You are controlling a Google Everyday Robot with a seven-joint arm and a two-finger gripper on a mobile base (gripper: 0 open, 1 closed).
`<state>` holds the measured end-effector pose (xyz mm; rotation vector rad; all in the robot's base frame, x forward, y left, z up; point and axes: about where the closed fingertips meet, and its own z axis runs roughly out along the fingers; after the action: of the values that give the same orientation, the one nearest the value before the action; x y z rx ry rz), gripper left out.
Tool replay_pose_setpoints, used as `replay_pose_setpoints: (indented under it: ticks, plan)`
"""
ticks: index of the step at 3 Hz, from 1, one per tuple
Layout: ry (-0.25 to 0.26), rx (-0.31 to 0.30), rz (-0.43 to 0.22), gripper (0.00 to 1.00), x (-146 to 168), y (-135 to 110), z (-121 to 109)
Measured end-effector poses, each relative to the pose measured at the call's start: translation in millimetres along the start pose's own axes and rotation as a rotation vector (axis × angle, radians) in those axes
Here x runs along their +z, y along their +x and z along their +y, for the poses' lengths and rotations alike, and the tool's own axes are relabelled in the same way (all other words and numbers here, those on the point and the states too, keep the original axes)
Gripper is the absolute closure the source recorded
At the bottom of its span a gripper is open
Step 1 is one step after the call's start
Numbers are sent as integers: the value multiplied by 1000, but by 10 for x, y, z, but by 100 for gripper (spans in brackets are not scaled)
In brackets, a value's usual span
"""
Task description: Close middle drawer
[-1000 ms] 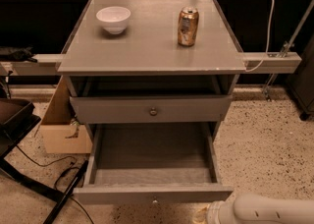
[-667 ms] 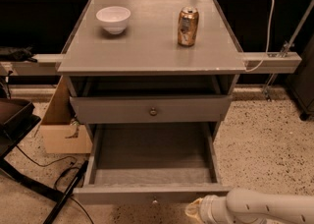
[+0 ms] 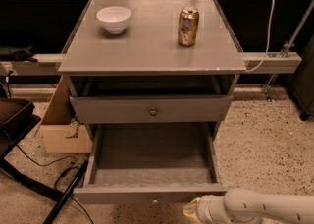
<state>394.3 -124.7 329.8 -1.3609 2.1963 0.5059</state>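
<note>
The middle drawer (image 3: 147,193) is pulled far out of the grey cabinet (image 3: 152,46). Its wood-grain inside is bare, and its low flat front carries a tiny pale knob (image 3: 155,201) near the bottom edge of the view. Above it, the taller-fronted drawer with the bronze knob (image 3: 153,111) stands slightly out. My gripper (image 3: 192,211) comes in from the lower right on a white arm (image 3: 265,208). Its yellowish tip sits just in front of the middle drawer's front, right of the knob.
A white bowl (image 3: 114,19) and a copper-coloured can (image 3: 188,26) stand on the cabinet top. A cardboard box (image 3: 61,129) sits on the floor to the left, with black cables and a dark chair base (image 3: 19,120) beside it. Speckled floor lies to the right.
My arm has moved left along the bottom of the view, bringing the gripper closer to the middle drawer's front. The drawers have not moved.
</note>
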Motion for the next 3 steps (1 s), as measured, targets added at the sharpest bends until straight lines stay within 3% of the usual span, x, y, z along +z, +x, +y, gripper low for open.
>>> replay_pose_setpoints:
  ticks: [1,3]
  plan:
    - [-32,-27,-74,100,288,-10,-46]
    - [-20,-51,-124,100,443,-54,-218]
